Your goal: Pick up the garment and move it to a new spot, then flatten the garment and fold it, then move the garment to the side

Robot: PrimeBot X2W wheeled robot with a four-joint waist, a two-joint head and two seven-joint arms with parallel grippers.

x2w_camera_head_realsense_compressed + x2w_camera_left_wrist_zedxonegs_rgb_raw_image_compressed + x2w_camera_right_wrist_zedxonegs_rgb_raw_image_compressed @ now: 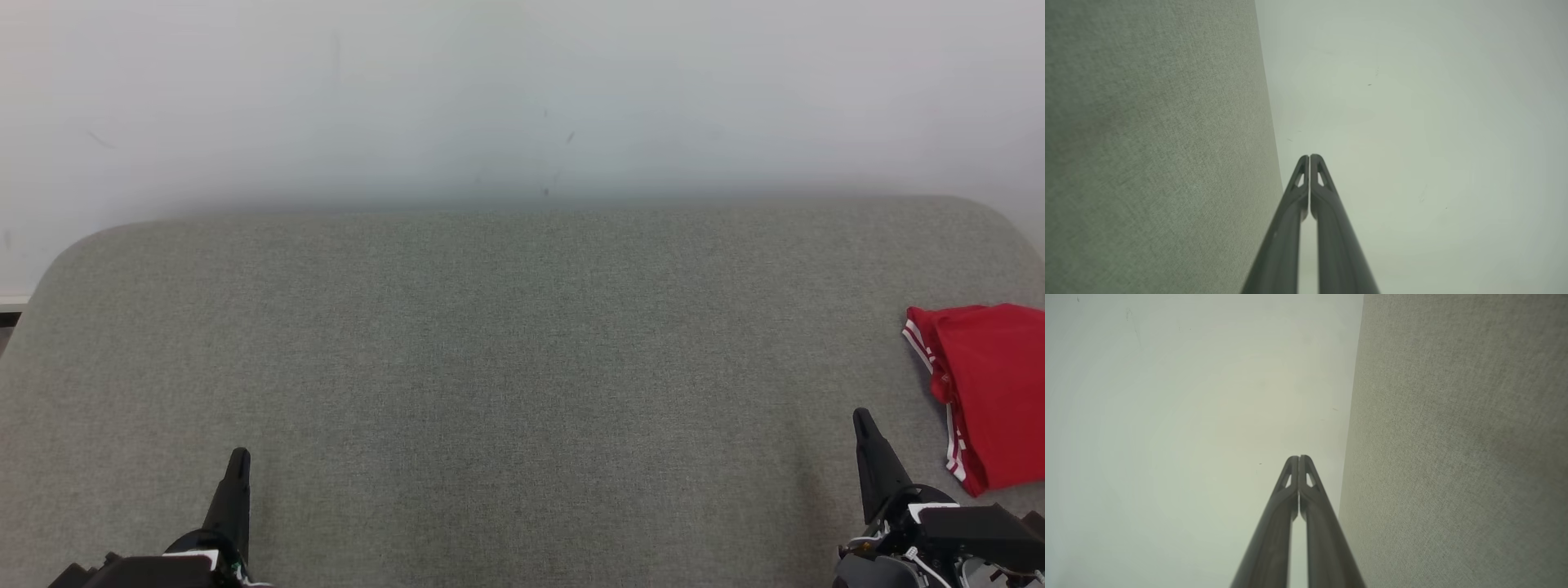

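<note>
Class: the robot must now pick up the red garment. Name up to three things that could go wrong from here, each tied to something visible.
1. The red garment lies at the head view's right edge, partly cut off, so a grasp there may be misjudged.
2. The right gripper and left gripper are both shut; reaching in like that would likely push the cloth.
3. The garment lies folded in layers; a pinch might catch one layer only.
</note>
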